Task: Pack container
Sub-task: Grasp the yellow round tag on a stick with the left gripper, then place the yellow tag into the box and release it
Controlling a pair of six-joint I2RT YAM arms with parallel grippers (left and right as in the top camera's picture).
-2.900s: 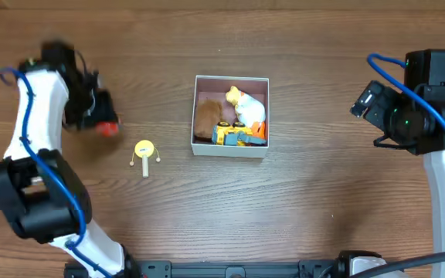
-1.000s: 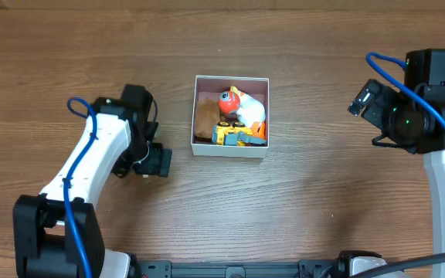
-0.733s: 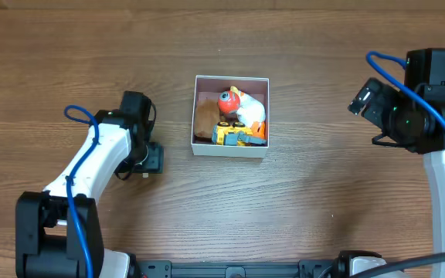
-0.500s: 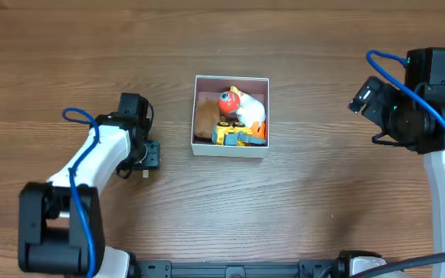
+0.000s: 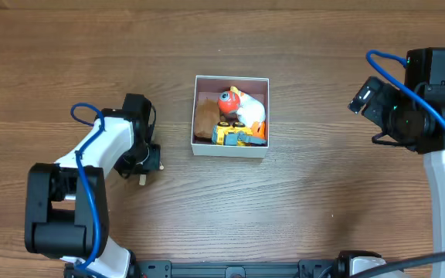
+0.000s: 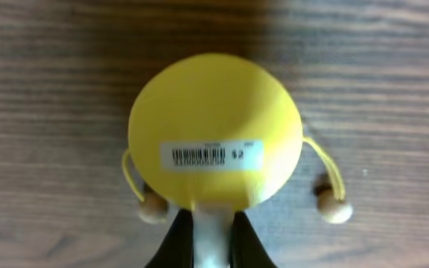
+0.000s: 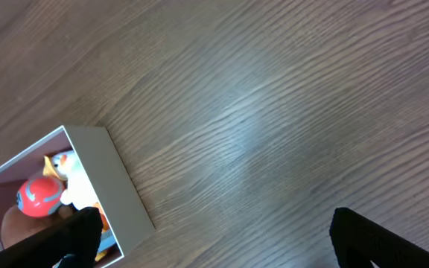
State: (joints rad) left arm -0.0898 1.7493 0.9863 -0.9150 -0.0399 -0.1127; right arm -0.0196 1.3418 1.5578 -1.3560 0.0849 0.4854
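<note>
overhead: container [image 5: 229, 150] sits apart from left gripper [image 5: 145, 165].

White left arm with blue cable [image 5: 103, 150] folded at the elbow, black left gripper [image 6: 213, 242] pointing down, fingers pinching a pale wooden stick [image 6: 211, 231], white right arm [image 5: 439, 170] held high, black right gripper [image 7: 214, 238] spread wide

Matt wood-grain table [image 6: 51, 74], white cardboard container [image 5: 230, 151], smooth yellow drum [image 6: 214, 112] with paper sticker [image 6: 211, 155].
</note>
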